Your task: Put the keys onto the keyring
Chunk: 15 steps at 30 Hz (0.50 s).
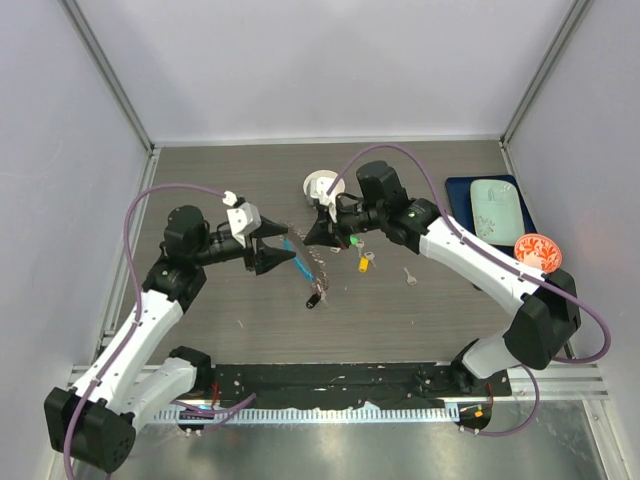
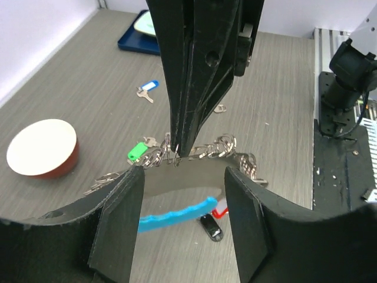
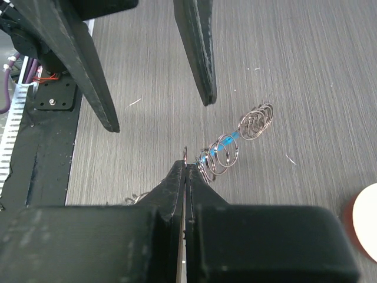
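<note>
Between the arms at mid-surface: keyring (image 2: 206, 150) pinched in the closed right fingers (image 3: 174, 183), left fingers (image 2: 121, 218) open around it.
The step looks like steadying the ring before threading; loose keys (image 1: 367, 262) lie on the surface (image 1: 440, 310) nearby. Next, the left fingers would need to close on the wire near its blue tag (image 2: 177, 215), freeing an end for a key. The ring is drawn into a long string of loops, its long axis crossing the left fingers' gap and leading away from the right pinch.

No text, label, brand or number can be read on anything here
</note>
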Available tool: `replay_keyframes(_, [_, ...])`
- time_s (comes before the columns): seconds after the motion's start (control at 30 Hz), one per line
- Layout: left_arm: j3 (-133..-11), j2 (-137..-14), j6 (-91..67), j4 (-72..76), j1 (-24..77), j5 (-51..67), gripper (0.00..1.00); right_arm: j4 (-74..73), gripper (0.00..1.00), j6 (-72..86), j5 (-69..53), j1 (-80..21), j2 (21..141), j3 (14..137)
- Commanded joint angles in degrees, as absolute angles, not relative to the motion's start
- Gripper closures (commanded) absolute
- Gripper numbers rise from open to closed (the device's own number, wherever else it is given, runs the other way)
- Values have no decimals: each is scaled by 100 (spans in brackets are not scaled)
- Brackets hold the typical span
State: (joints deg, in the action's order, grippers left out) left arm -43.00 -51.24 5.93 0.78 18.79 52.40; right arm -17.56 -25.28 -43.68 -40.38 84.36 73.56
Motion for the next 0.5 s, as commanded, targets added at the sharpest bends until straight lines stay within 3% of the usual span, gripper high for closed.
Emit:
replay_keyframes(0.0, [-4561,-5229,914,-149,1881,5546,41,-1371,99,-2637,-4684,-4052,8191,7427])
replay_keyframes(0.2, [-4641,-5405,932,-237,1881,5642,57,-1353,99,-2602,-4720,-4078,8227,7392])
replay_keyframes(0.47, [-4658,-5502,923,-211,2012,5546,65,-1318,99,-2602,-4746,-4104,8235,7400])
